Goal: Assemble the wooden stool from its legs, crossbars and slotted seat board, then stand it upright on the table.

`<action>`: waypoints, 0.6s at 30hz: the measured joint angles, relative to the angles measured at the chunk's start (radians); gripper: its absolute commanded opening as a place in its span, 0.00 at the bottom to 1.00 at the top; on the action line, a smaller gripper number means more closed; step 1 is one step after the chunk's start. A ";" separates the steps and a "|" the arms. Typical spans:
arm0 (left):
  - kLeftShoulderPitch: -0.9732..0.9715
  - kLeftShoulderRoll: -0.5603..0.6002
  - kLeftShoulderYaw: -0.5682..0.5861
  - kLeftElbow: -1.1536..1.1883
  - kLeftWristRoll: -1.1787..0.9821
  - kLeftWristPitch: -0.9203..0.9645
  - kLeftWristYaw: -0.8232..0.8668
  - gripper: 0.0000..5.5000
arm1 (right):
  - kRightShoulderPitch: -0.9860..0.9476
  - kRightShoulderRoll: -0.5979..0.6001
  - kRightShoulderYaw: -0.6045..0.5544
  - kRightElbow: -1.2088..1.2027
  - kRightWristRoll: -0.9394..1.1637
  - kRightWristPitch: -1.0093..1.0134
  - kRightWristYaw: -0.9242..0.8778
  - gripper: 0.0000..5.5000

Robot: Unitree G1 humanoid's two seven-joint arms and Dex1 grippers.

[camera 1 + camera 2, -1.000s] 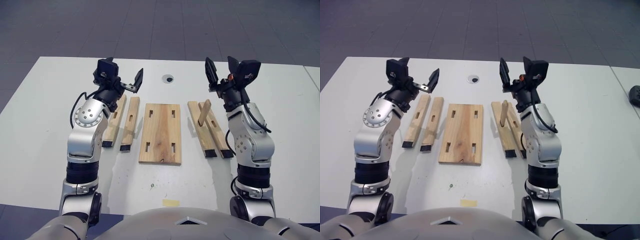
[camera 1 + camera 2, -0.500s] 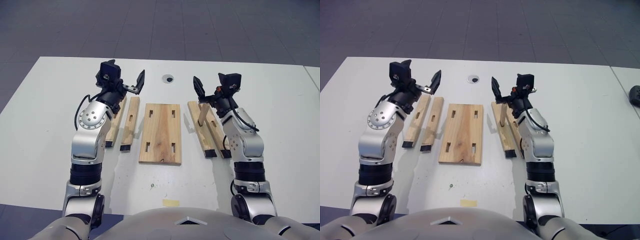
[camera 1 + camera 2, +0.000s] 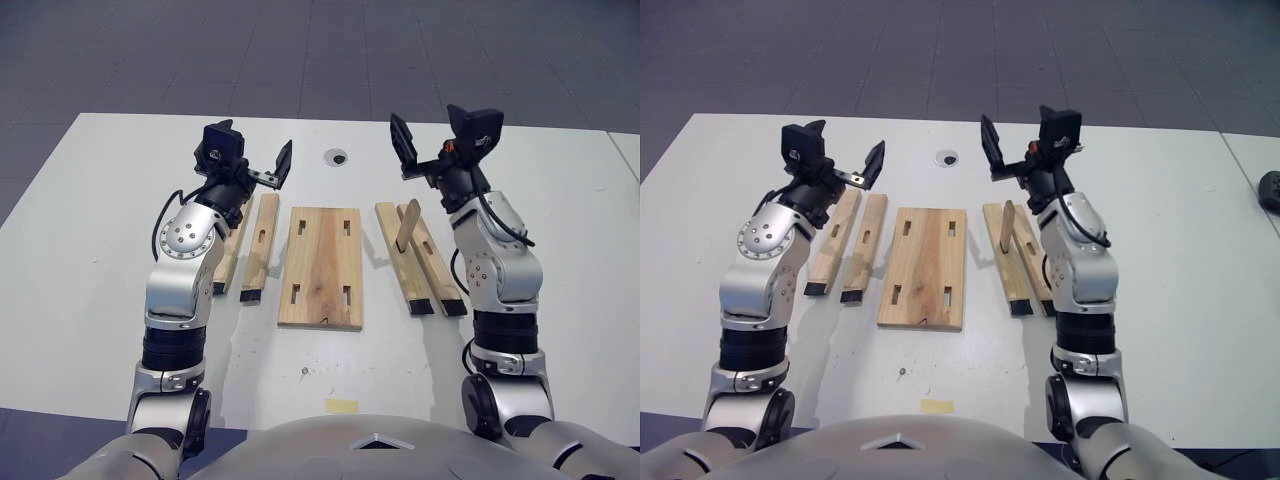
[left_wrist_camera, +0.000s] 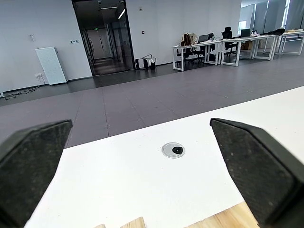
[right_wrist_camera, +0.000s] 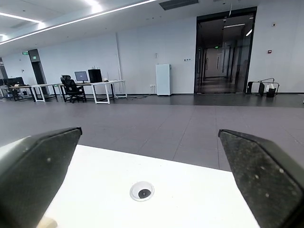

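Desk: white desk (image 3: pixel 100 250) in an open office with a grey floor; every stool part lies on it.
Left tool: the left tool (image 3: pixel 252 158) hangs over the far ends of the left-hand legs, fingers spread wide, holding nothing.
Right tool: the right tool (image 3: pixel 435 142) is raised above the far end of the right-hand legs, fingers likewise wide apart and empty.
Under left tool: left-hand legs (image 3: pixel 262 240), two slotted pieces lying flat side by side, dark feet toward the robot.
Under right tool: right-hand legs (image 3: pixel 418 262), two more lying flat and touching. A short crossbar (image 3: pixel 407 225) stands tilted on them just below the tool, possibly seated in a slot; I cannot tell.
Between tools: slotted seat board (image 3: pixel 322 265), flat, its four slots open, apart from both leg pairs.
Beyond tools: round cable port (image 3: pixel 337 156).
Progress: barely begun by my judgement, with at most one crossbar placed. Left to do: join legs and crossbars, fit the seat board, stand the stool upright.
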 measured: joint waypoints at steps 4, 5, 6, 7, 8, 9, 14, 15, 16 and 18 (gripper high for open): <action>0.000 0.000 0.000 0.000 0.000 0.000 0.000 0.98 | -0.084 0.018 -0.029 -0.112 0.084 0.076 -0.043 0.97; 0.000 0.000 0.000 0.000 0.000 0.000 0.000 0.98 | -0.098 0.026 -0.035 -0.133 0.104 0.092 -0.050 0.97; 0.000 0.000 0.000 0.000 0.000 0.000 0.000 0.98 | -0.111 0.036 -0.035 -0.155 0.124 0.108 -0.058 0.97; 0.000 0.000 0.000 0.000 0.000 0.000 0.000 0.98 | -0.107 0.043 -0.034 -0.162 0.135 0.116 -0.061 0.97; 0.000 0.000 0.000 0.000 0.000 0.000 0.000 0.98 | -0.092 0.049 -0.031 -0.161 0.140 0.123 -0.060 0.97; 0.000 0.000 0.000 0.000 0.000 0.001 0.000 0.98 | -0.059 0.050 -0.024 -0.149 0.140 0.130 -0.056 0.97; 0.001 -0.001 -0.003 -0.009 -0.002 0.012 0.000 0.98 | 0.212 -0.012 0.026 0.153 0.066 0.201 0.006 0.97; 0.006 -0.002 -0.003 -0.017 -0.003 0.019 0.002 0.98 | 0.243 -0.019 0.025 0.189 0.062 0.201 0.020 0.97; 0.009 -0.008 -0.004 -0.025 -0.004 0.025 0.002 0.98 | 0.249 -0.023 0.019 0.192 0.063 0.189 0.034 0.97; 0.015 -0.028 -0.009 -0.039 -0.013 0.039 0.004 0.98 | 0.241 -0.021 -0.005 0.192 0.071 0.171 0.041 0.97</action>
